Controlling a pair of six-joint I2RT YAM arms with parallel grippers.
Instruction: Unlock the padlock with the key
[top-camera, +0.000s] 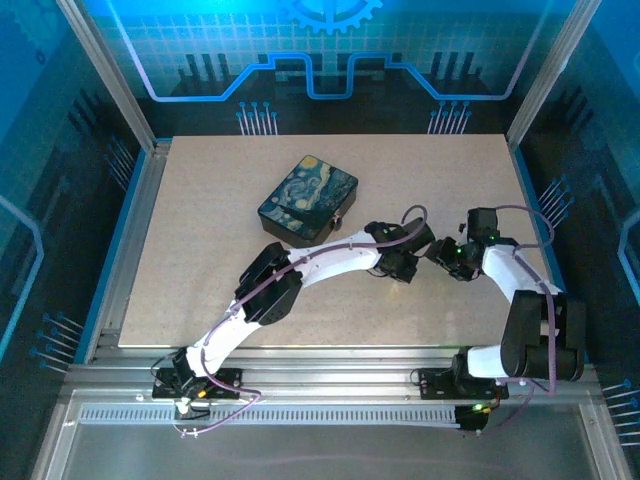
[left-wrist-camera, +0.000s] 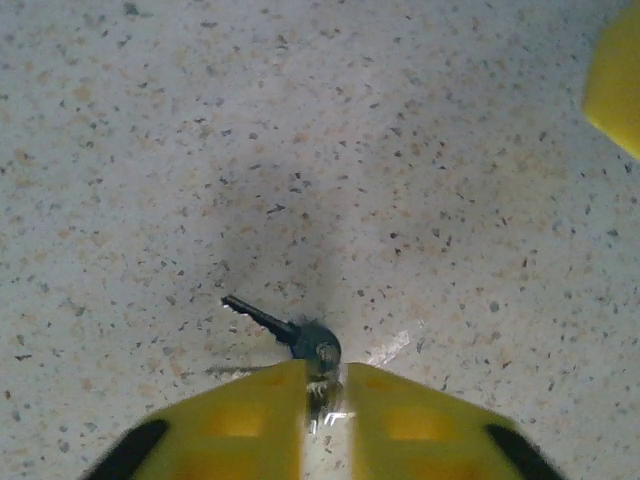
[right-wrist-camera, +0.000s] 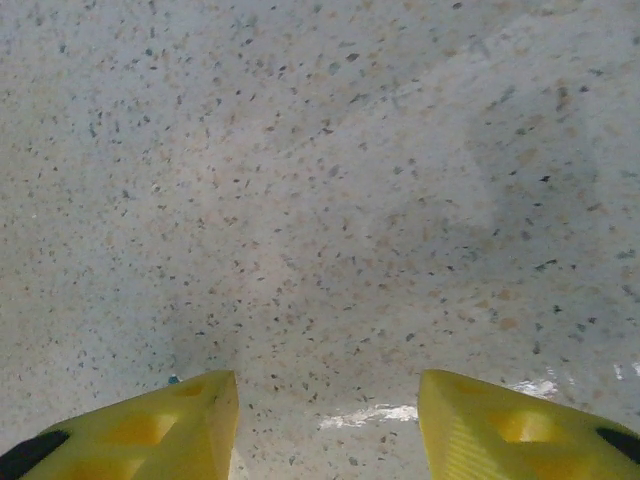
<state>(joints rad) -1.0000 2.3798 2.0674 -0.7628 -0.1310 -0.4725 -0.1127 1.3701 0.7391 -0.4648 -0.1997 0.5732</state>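
The key (left-wrist-camera: 285, 328) lies on the speckled table with its dark blade pointing up and left. Its head sits right at the tips of my left gripper (left-wrist-camera: 326, 385). The jaws stand a narrow gap apart; a small metal bit of the key's end lies in that gap without filling it. In the top view my left gripper (top-camera: 405, 268) and right gripper (top-camera: 440, 250) face each other closely at the table's middle right. My right gripper (right-wrist-camera: 328, 400) is open over bare table with nothing between its fingers. The padlock is too small to make out; a tiny dark nub (top-camera: 339, 215) sticks out at the box's right edge.
A dark box with a blue-and-yellow swirl lid (top-camera: 308, 198) stands behind the left arm at the table's centre. A yellow finger of the right gripper (left-wrist-camera: 615, 80) shows at the upper right of the left wrist view. Metal rails frame the table.
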